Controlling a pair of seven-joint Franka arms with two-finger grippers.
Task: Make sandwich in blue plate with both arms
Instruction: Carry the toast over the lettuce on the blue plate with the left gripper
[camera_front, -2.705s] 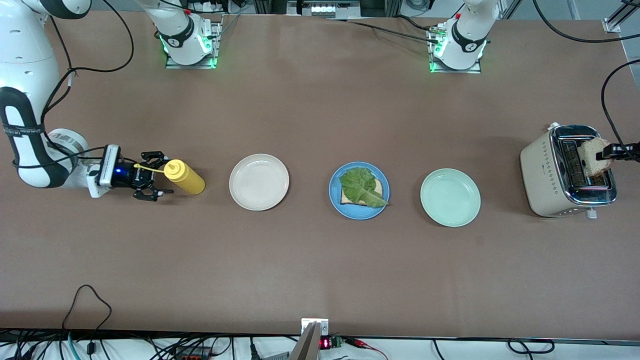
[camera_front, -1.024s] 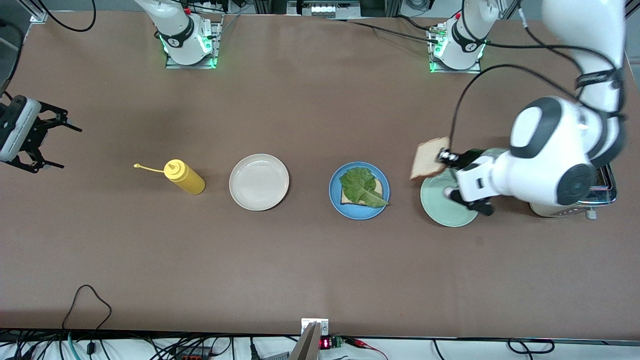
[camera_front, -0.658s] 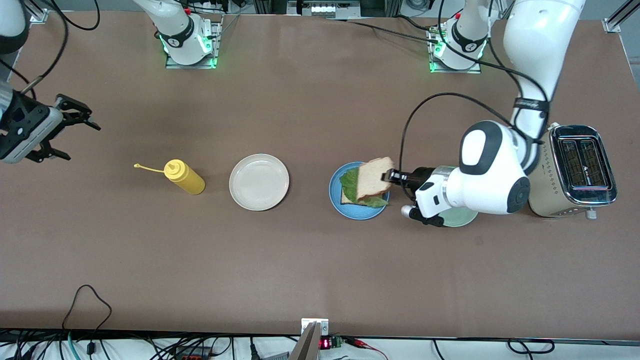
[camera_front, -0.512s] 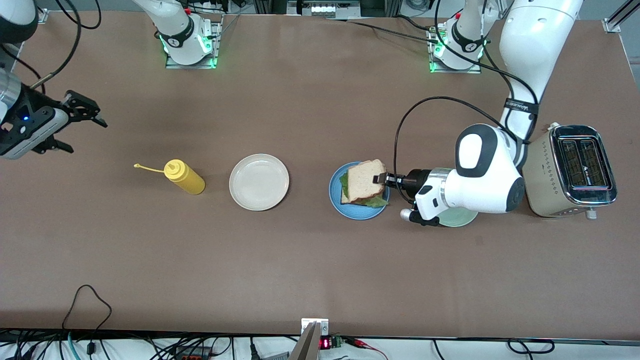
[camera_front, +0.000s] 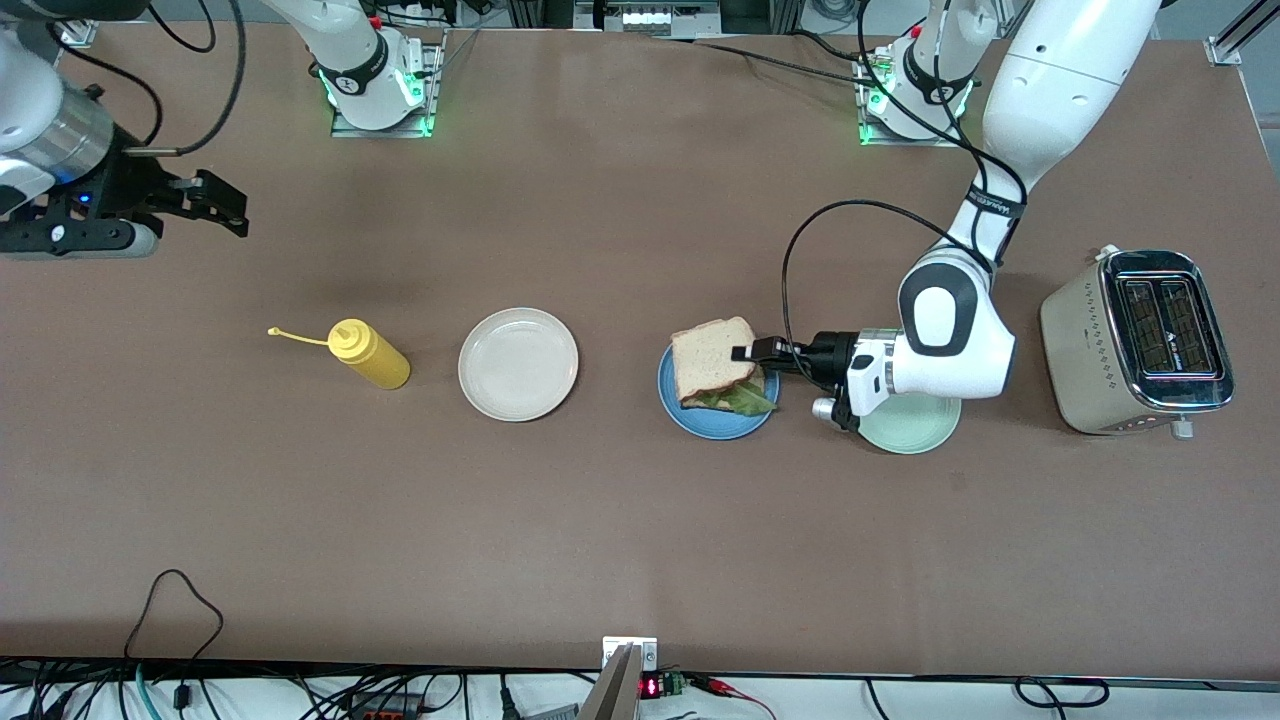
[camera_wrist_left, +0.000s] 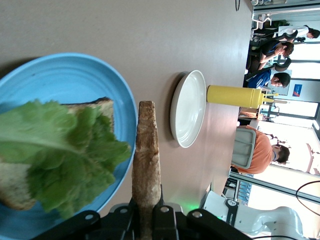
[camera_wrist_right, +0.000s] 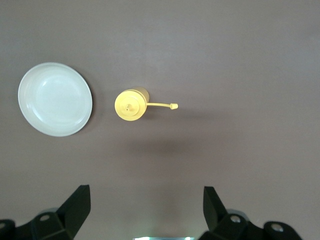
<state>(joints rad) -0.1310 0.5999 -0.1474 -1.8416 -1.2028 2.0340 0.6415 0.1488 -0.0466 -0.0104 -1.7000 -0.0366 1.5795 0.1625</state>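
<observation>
The blue plate (camera_front: 710, 423) sits mid-table and holds a bread slice with a green lettuce leaf (camera_front: 740, 400) on it. My left gripper (camera_front: 745, 353) is shut on a second bread slice (camera_front: 708, 358) and holds it flat just above the lettuce. In the left wrist view the held slice (camera_wrist_left: 147, 160) shows edge-on between the fingers, over the blue plate (camera_wrist_left: 75, 75), the lettuce (camera_wrist_left: 65, 155) and the lower slice (camera_wrist_left: 15, 190). My right gripper (camera_front: 225, 205) is open and empty, up in the air over the right arm's end of the table.
A cream-white plate (camera_front: 518, 363) and a yellow squeeze bottle (camera_front: 368, 354) stand toward the right arm's end; both show in the right wrist view (camera_wrist_right: 55, 99) (camera_wrist_right: 131, 104). A mint-green plate (camera_front: 915, 425) lies under the left wrist. A toaster (camera_front: 1140, 342) stands at the left arm's end.
My left gripper carried the bread slice from the toaster over the mint-green plate to above the lettuce and has lowered it. My right gripper left the yellow bottle and rose away.
</observation>
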